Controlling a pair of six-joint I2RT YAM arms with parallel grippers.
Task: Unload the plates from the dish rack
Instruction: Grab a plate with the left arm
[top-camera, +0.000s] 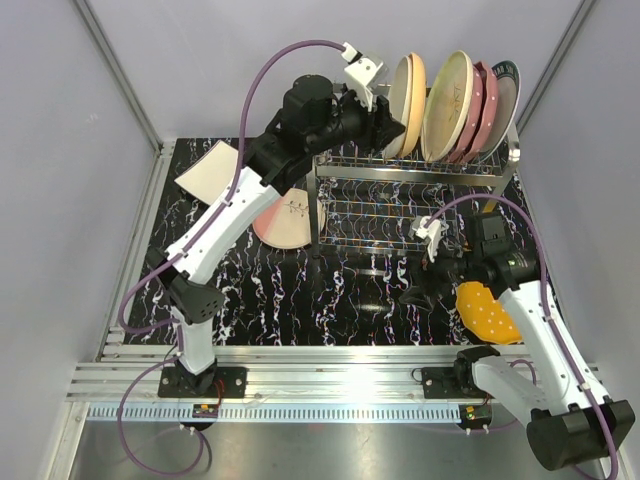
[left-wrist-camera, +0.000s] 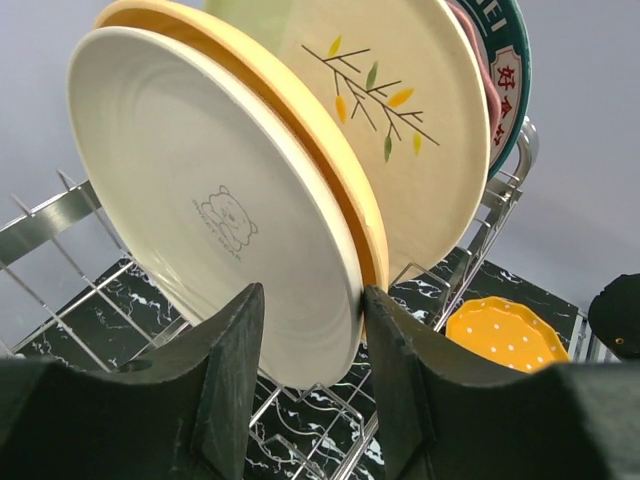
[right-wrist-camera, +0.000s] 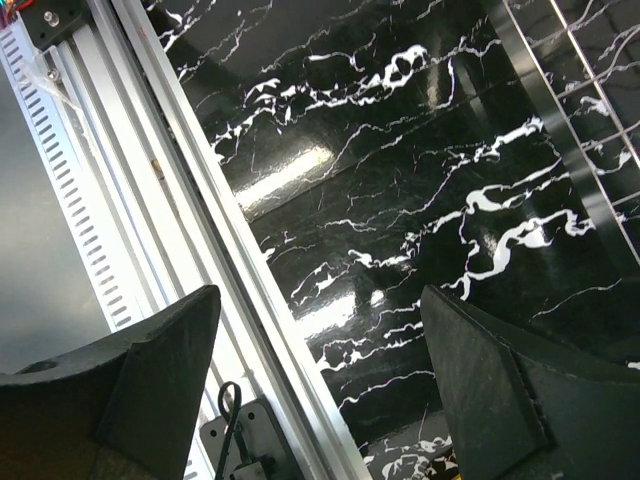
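Observation:
Several plates stand upright in the top tier of the chrome dish rack (top-camera: 400, 185). The leftmost is a cream plate (left-wrist-camera: 200, 200) with a small bear mark. Behind it stand a yellow-orange plate (left-wrist-camera: 330, 170), a cream twig-motif plate (left-wrist-camera: 400, 110), two pink ones (top-camera: 480, 110) and a white plate with a dark patterned rim (left-wrist-camera: 505, 80). My left gripper (left-wrist-camera: 312, 330) straddles the cream plate's lower rim. Its right finger touches the edge, and a gap remains on the left. My right gripper (right-wrist-camera: 320, 390) hangs open and empty over the black marbled table.
On the table lie a white square plate (top-camera: 210, 170), a pink-cream twig plate (top-camera: 285, 220) left of the rack, and an orange polka-dotted plate (top-camera: 487, 310) beside the right arm. An aluminium rail (right-wrist-camera: 200, 200) runs along the near edge.

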